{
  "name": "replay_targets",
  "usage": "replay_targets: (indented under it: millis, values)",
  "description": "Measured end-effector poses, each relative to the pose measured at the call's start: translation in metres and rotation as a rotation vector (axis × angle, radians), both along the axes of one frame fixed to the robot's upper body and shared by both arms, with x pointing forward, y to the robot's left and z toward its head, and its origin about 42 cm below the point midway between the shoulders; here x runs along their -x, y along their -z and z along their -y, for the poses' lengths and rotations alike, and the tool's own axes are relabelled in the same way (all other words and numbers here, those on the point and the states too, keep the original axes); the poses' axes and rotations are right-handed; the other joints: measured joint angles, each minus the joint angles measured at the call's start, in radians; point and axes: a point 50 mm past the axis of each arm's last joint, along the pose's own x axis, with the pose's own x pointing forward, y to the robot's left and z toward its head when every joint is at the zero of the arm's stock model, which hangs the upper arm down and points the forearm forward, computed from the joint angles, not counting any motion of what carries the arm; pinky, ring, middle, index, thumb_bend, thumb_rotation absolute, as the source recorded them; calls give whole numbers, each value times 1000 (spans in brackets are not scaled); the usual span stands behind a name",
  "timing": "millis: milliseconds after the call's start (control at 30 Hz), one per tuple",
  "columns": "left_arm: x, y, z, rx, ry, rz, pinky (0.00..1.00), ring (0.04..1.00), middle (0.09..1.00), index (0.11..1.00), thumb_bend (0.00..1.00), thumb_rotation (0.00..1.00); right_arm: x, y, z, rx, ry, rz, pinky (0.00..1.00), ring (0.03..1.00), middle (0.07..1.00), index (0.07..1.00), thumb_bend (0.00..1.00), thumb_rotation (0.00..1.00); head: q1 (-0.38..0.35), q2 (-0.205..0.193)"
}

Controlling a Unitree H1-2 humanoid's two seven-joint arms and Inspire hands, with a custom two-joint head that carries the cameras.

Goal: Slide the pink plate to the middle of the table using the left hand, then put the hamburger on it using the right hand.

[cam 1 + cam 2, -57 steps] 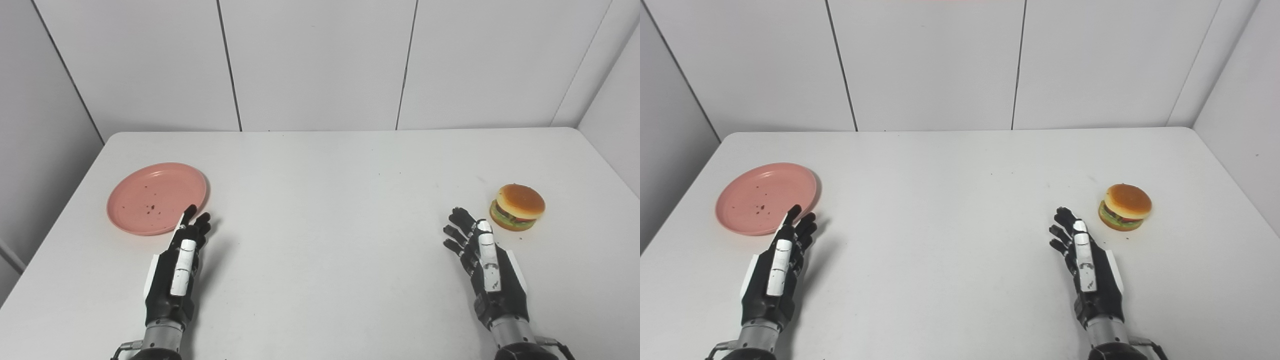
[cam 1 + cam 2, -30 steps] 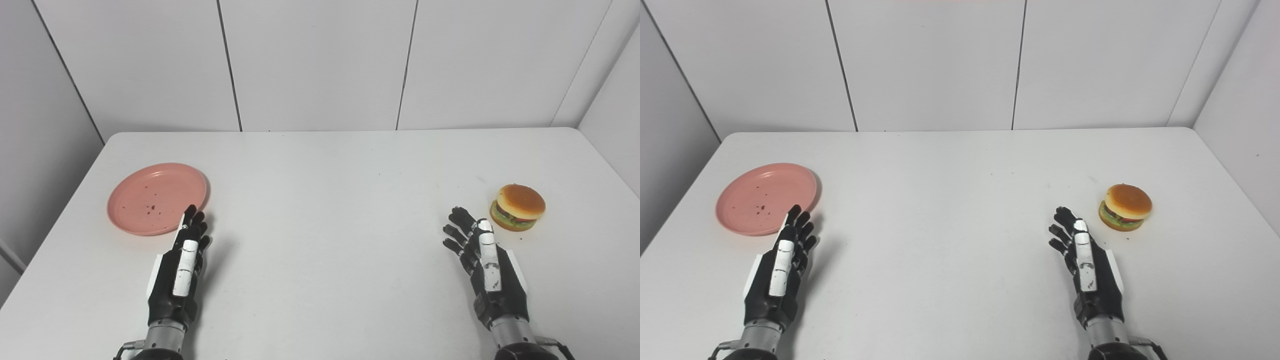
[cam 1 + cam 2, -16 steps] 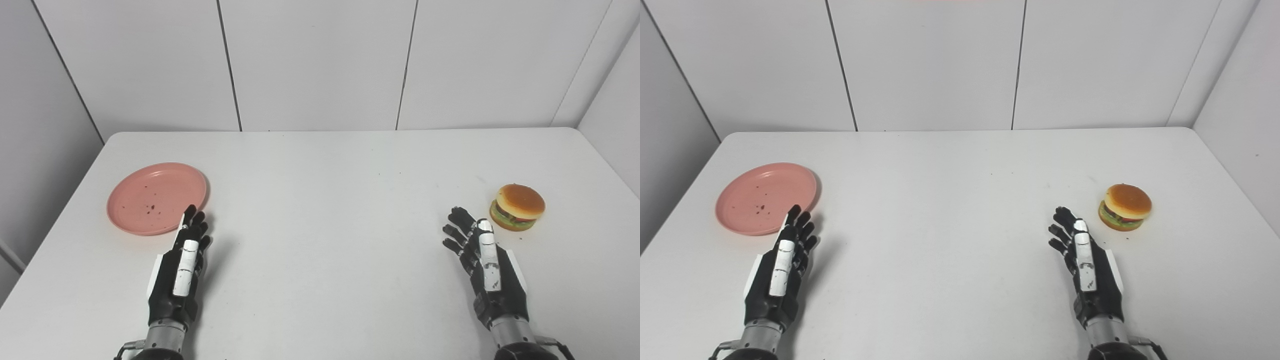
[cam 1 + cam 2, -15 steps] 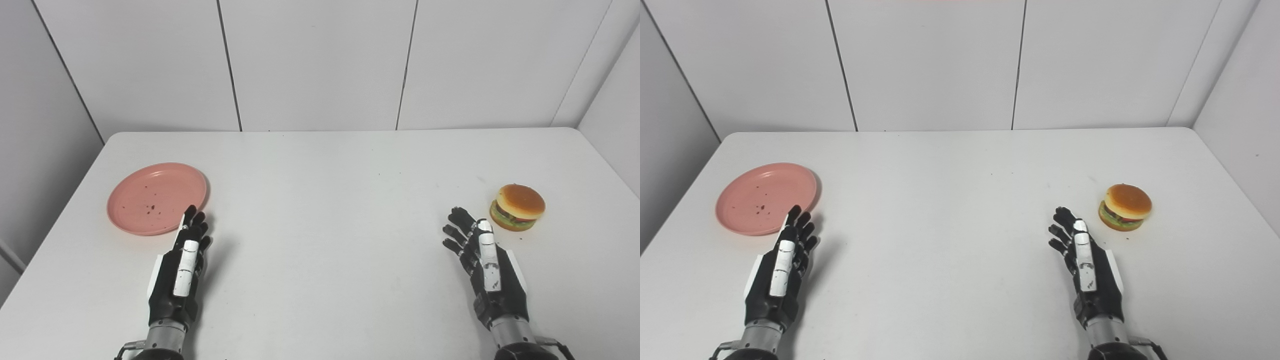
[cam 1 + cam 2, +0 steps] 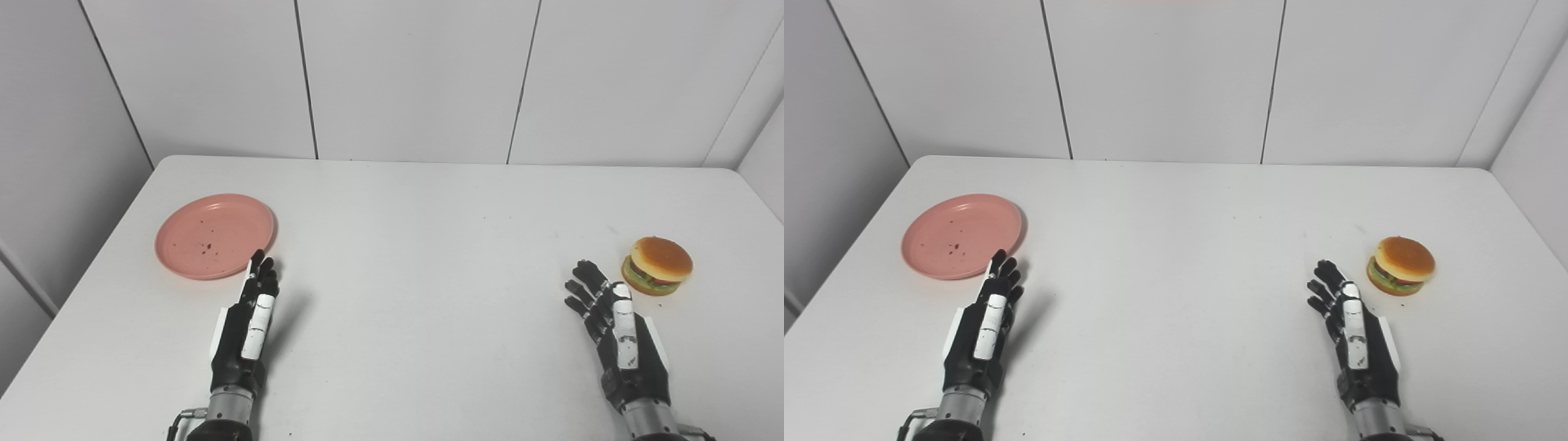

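Only our view shifts; left hand (image 5: 248, 318) and right hand (image 5: 618, 331) rest released, pink plate (image 5: 214, 236) unmoved, hamburger (image 5: 657, 266) untouched.

White table in a panelled corner.
Pale grey wall panels (image 5: 410, 73) with dark vertical seams enclose the table (image 5: 416, 245); lighting seems even.
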Motion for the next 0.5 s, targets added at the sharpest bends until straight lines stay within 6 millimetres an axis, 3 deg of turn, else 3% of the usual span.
replay_targets:
  millis: [233,500]
  values:
    - [-3,2,8,-17,-19,34,1000,985,1000,986,796,860,-8,2,10,-5,-4,18,897,883,900,866,800,1000,25,-37]
    - [-6,5,11,-33,-17,60,1000,986,1000,992,744,885,-11,5,12,-13,-15,32,902,886,907,871,787,1000,37,-89]
